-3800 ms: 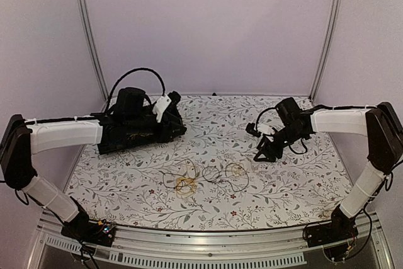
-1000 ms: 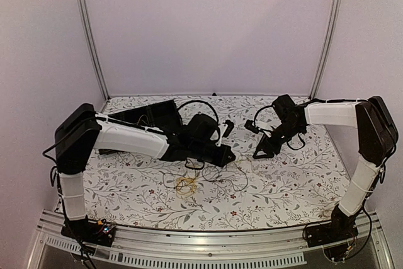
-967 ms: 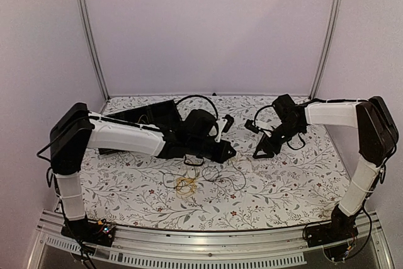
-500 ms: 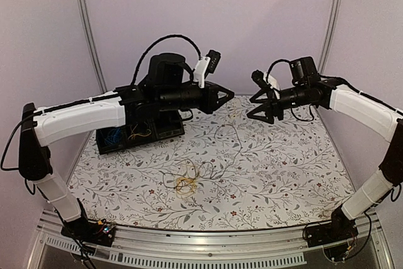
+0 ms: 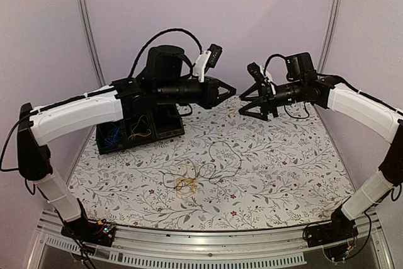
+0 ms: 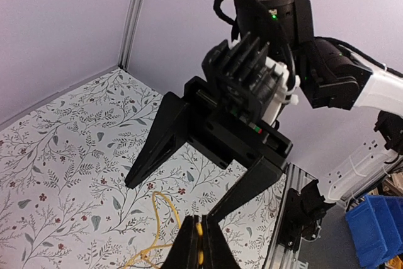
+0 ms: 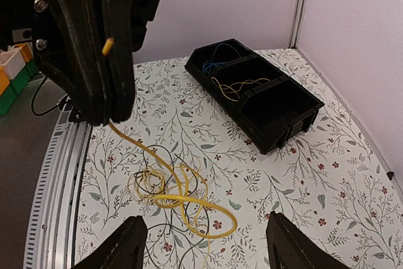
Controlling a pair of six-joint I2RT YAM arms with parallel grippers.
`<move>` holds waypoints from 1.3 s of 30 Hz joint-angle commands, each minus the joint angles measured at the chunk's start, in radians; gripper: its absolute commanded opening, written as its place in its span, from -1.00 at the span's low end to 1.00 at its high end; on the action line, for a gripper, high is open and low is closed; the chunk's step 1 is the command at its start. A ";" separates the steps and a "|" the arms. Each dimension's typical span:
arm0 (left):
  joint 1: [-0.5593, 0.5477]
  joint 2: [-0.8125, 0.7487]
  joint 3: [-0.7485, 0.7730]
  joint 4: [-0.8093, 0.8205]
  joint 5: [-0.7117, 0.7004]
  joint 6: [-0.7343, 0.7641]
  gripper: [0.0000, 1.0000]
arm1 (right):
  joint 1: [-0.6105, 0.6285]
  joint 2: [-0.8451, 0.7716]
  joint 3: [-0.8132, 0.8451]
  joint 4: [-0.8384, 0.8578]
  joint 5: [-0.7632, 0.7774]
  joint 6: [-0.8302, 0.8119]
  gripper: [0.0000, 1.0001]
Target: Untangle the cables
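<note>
My left gripper (image 5: 230, 89) is raised high over the table and shut on the end of a yellow cable (image 6: 160, 213); the strand shows between its closed fingers (image 6: 189, 250). That yellow cable (image 7: 141, 152) hangs free above a tangle of yellow and black cables (image 5: 189, 182) on the table. My right gripper (image 5: 243, 104) faces the left one at the same height, open and empty, its fingertips close to the left gripper's tip. In the right wrist view the left gripper (image 7: 112, 116) fills the upper left, and the tangle (image 7: 173, 187) lies below between my open right fingers (image 7: 126, 247).
A black divided bin (image 5: 157, 131) stands at the back left of the table, with a blue cable (image 5: 113, 135) and a yellow cable (image 5: 140, 133) in its compartments. The bin (image 7: 302, 108) also shows in the right wrist view. Metal posts frame the back wall.
The left gripper has risen from the table with the yellow cable end, lifting the cable clear of the tangle. The right gripper rose too, opened wider and moved left toward it.
</note>
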 commanded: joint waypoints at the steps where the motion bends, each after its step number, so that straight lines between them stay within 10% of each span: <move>1: 0.009 -0.017 0.022 -0.018 0.048 -0.008 -1.00 | 0.002 0.049 0.041 0.052 -0.107 0.096 0.23; 15: -0.001 -0.063 0.042 -0.038 0.069 -0.012 -1.00 | -0.002 0.126 0.006 0.146 0.014 0.238 -0.67; 32: -0.008 -0.292 0.122 -0.160 -0.198 0.142 -1.00 | -0.146 0.377 0.015 0.086 0.124 0.273 -0.33; 39: -0.004 -0.226 0.334 -0.239 -0.302 0.191 -1.00 | -0.140 0.366 0.003 0.038 -0.171 0.199 0.02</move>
